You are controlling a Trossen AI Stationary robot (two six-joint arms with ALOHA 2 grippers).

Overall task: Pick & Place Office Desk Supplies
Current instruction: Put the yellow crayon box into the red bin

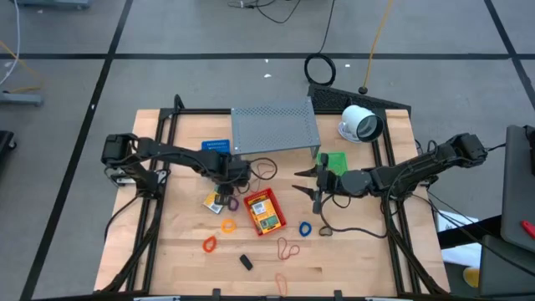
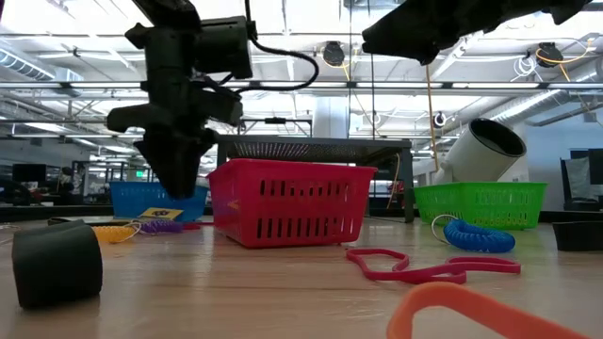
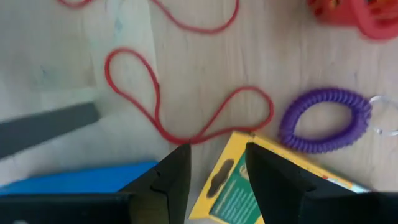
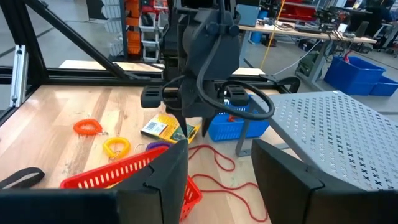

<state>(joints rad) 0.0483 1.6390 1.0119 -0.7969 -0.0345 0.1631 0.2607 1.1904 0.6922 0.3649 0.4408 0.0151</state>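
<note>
The wooden surface [image 1: 351, 251] carries a red basket [image 1: 265, 211] mid-table. The left gripper [image 1: 224, 189], fingers apart, hangs over the yellow packet [image 3: 249, 186], with the waiting right gripper [image 1: 316, 186] also apart. The red loop [image 3: 186, 112] and purple coil [image 3: 326, 119] lie just beside; closing could snag either.

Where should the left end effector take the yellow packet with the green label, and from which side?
Take the yellow packet by its far right corner, coming straight down from above: it lies flat on the table, and the left end effector hangs open over that corner.
</note>
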